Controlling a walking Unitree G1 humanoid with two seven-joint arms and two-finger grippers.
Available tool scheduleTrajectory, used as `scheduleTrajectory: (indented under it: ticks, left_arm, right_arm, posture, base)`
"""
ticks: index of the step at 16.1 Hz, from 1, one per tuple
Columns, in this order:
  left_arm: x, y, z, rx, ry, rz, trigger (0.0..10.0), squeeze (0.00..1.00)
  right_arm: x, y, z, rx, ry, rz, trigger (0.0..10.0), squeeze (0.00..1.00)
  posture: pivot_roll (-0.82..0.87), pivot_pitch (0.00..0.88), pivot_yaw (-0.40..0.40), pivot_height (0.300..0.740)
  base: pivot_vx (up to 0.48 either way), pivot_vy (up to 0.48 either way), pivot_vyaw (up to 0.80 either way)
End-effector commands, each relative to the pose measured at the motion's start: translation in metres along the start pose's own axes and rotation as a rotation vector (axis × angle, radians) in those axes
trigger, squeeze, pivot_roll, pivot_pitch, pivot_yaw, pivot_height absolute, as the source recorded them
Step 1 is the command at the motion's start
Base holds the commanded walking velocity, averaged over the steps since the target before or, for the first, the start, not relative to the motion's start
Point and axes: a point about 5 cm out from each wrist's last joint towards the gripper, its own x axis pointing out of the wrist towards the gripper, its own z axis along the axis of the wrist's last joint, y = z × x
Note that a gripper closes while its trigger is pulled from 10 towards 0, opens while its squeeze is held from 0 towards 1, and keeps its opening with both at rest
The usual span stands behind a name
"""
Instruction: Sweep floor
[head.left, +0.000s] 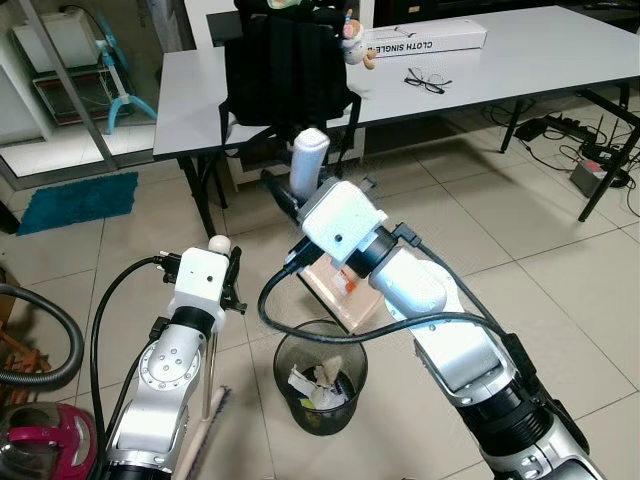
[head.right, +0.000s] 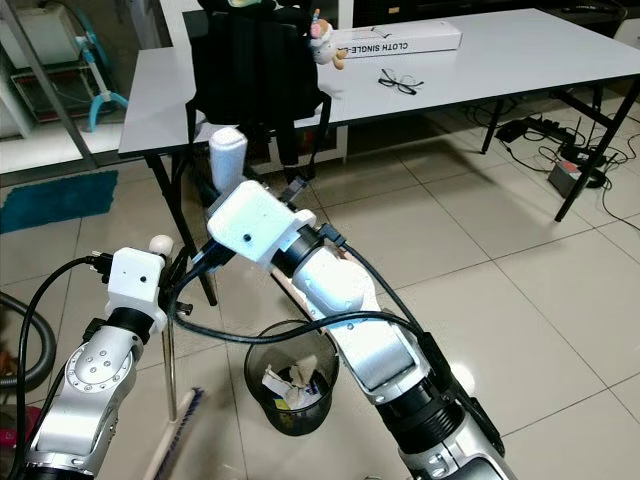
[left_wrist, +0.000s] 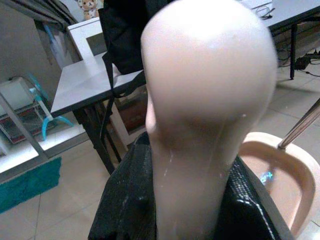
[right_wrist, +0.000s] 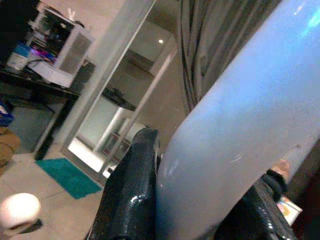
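I take the black mesh bin (head.left: 320, 375) as my landmark; it stands on the tiled floor (head.left: 520, 250) right below my two arms and has crumpled paper and other trash inside already. My right jaws (head.left: 300, 190) are above and behind the bin, closed tight on the white grip (head.left: 309, 160) of the dustpan handle; the right wrist view shows a black finger (right_wrist: 131, 190) pressed against that pale tube. The dustpan (head.left: 335, 285) itself, beige/pink, hangs tilted just over the far rim of the bin, w/ something small and orange on it, so I judge I am in the step of emptying it, approx. the end of one sweep cycle. My left jaws (head.left: 222, 262) are to the left of the bin, a bit higher, closed around the broom handle (head.left: 212, 385) just under its round cream knob (head.left: 219, 243); the metal rod goes down to the brush head (head.left: 212, 425) near the floor beside the bin. Around the bin the tiles look mostly clean, no clear dirt that I can see, but I can't check the floor under the desk (head.left: 500, 70) behind the bin or near the vacuum hose (head.left: 45, 345) far left. Left to do, I think: finish tipping, then maybe sweep other areas.
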Motion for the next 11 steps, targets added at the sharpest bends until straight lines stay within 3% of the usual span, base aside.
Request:
scheduleTrajectory:
  ticks: [1, 3, 4, 5, 6, 9, 11]
  left_arm:
    - [0.002, 0.003, 0.003, 0.018, -0.013, -0.001, 10.0, 0.00]
    - [0.002, 0.000, 0.000, 0.014, 0.007, -0.028, 10.0, 0.00]
    - [0.002, -0.002, -0.001, 0.010, 0.018, -0.055, 10.0, 0.00]
    - [0.002, -0.003, -0.002, 0.007, 0.022, -0.069, 10.0, 0.00]
    - [-0.001, -0.010, -0.005, -0.012, 0.037, -0.157, 10.0, 0.00]
    - [-0.011, -0.022, -0.014, -0.029, 0.099, -0.357, 10.0, 0.00]
    - [-0.015, -0.022, -0.016, -0.035, 0.117, -0.427, 10.0, 0.00]
  right_arm:
    - [0.002, -0.020, 0.007, -0.083, -0.027, -0.088, 10.0, 0.00]
    - [-0.005, -0.063, 0.002, -0.102, 0.045, -0.311, 10.0, 0.00]
    - [-0.013, -0.082, -0.008, -0.137, 0.149, -0.399, 10.0, 0.00]
    - [-0.018, -0.089, -0.012, -0.140, 0.188, -0.442, 10.0, 0.00]
    - [-0.032, -0.106, -0.022, -0.093, 0.258, -0.570, 10.0, 0.00]
    - [-0.062, -0.129, -0.036, -0.148, 0.367, -0.709, 10.0, 0.00]
    - [-0.074, -0.131, -0.044, -0.153, 0.421, -0.738, 10.0, 0.00]
  posture:
    - [-0.05, 0.000, 0.077, 0.740]
    - [-0.06, 0.000, 0.076, 0.740]
    - [-0.06, 0.000, 0.077, 0.740]
    - [-0.07, 0.000, 0.078, 0.740]
    - [-0.07, 0.000, 0.077, 0.740]
    - [-0.07, 0.000, 0.078, 0.740]
    - [-0.07, 0.000, 0.078, 0.740]
  base:
    - [0.000, 0.000, 0.00]
    - [0.000, 0.000, 0.00]
    - [0.000, 0.000, 0.00]
    - [0.000, 0.000, 0.00]
    - [0.000, 0.000, -0.80]
    - [0.000, 0.000, -0.80]
    - [0.000, 0.000, -0.80]
